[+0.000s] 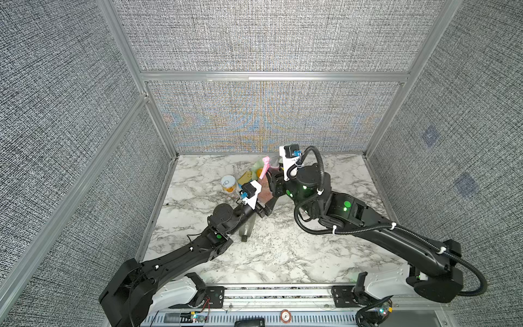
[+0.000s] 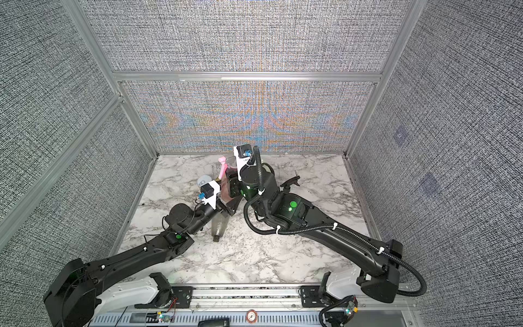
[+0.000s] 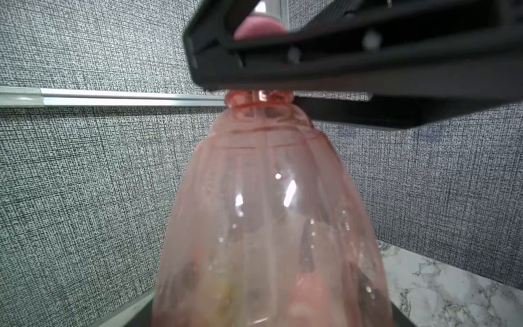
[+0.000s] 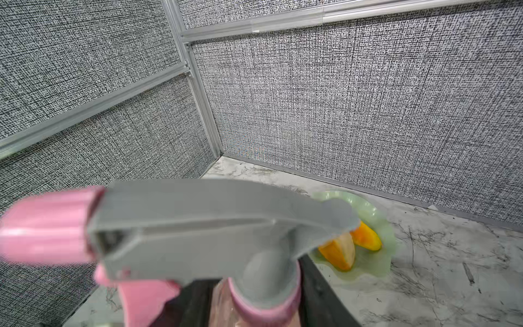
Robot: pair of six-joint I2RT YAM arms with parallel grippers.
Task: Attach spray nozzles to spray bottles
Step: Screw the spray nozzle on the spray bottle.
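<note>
Left gripper [image 1: 266,206]: clamped on pink bottle [image 3: 268,212], low down.
Right gripper [image 4: 263,300]: straddled pink bottle's neck; grip unclear.
Nozzle [image 4: 198,226]: sat atop pink bottle.

Left arm [image 1: 198,249] stretched forward, right arm [image 1: 396,235] bent inward, left fingers [image 1: 267,209] close to right fingers [image 3: 339,70].

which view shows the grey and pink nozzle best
Right wrist: the nozzle fills the frame, with its grey body, pink tip and collar. Both top views show only its small pink parts; left wrist shows just a pink blur.
</note>
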